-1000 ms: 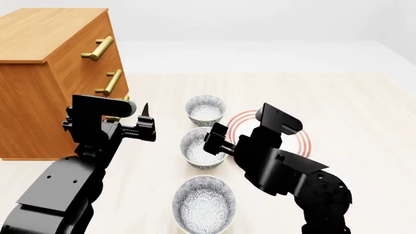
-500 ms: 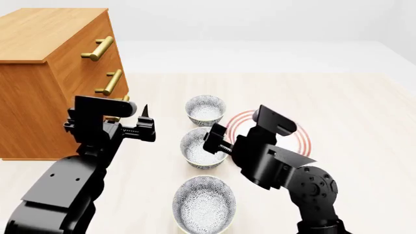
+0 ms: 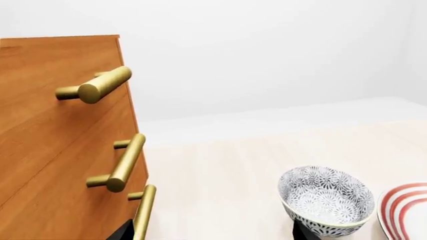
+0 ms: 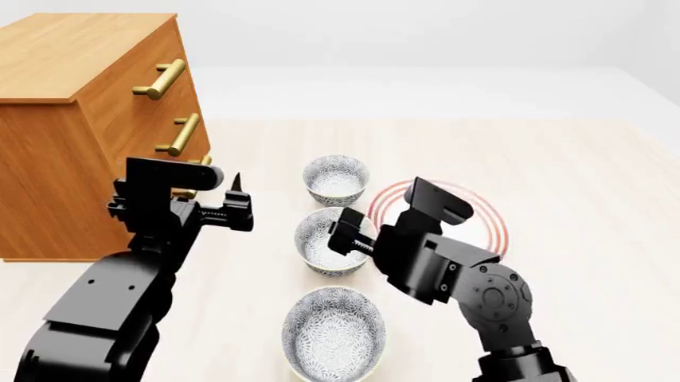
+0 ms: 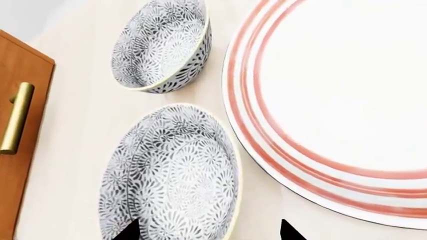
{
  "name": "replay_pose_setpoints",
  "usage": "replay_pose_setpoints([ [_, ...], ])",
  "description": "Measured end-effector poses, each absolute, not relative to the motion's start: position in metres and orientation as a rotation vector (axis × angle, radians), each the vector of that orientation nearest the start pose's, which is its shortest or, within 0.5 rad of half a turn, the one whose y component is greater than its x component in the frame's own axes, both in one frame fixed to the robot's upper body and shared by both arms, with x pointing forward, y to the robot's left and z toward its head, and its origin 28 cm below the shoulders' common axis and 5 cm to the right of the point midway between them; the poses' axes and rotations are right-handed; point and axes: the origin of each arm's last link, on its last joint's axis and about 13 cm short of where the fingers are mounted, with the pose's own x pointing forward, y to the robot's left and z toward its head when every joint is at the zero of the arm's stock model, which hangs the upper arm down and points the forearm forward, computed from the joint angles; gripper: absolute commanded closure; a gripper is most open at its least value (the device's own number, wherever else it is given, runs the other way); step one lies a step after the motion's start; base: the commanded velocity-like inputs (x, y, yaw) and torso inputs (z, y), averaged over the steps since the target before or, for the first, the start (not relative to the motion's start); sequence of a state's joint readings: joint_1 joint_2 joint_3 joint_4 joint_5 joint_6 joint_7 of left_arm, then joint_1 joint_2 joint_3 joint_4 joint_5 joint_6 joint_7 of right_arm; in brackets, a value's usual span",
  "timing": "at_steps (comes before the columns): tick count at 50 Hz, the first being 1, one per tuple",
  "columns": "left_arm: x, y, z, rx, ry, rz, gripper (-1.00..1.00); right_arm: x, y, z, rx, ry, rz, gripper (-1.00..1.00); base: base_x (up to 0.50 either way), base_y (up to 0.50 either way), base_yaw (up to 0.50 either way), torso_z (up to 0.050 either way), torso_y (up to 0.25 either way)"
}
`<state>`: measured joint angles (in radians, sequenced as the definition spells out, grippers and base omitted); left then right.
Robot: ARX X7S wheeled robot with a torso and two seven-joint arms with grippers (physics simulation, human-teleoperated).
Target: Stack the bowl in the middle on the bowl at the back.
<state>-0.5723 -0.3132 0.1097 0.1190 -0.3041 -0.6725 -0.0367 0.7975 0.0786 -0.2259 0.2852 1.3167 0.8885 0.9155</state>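
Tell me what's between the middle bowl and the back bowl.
Nothing: only a bare strip of table separates the middle bowl from the back bowl, seen in the right wrist view.

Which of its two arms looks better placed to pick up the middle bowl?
The right. Its right gripper sits open at the rim of the bowl in the middle, while the left gripper hangs off beside the wooden drawers.
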Motion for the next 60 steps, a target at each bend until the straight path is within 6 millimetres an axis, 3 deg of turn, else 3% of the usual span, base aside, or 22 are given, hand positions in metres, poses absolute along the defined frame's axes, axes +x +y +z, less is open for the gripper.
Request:
replay_pose_setpoints([
  [60, 0.318, 0.263, 0.141, 0.073, 0.038, -0.046, -1.0, 0.344, -0.013, 0.138, 0.494, 0.808, 0.046, -1.0, 0.0, 0.0, 0.0, 0.0, 0.0],
])
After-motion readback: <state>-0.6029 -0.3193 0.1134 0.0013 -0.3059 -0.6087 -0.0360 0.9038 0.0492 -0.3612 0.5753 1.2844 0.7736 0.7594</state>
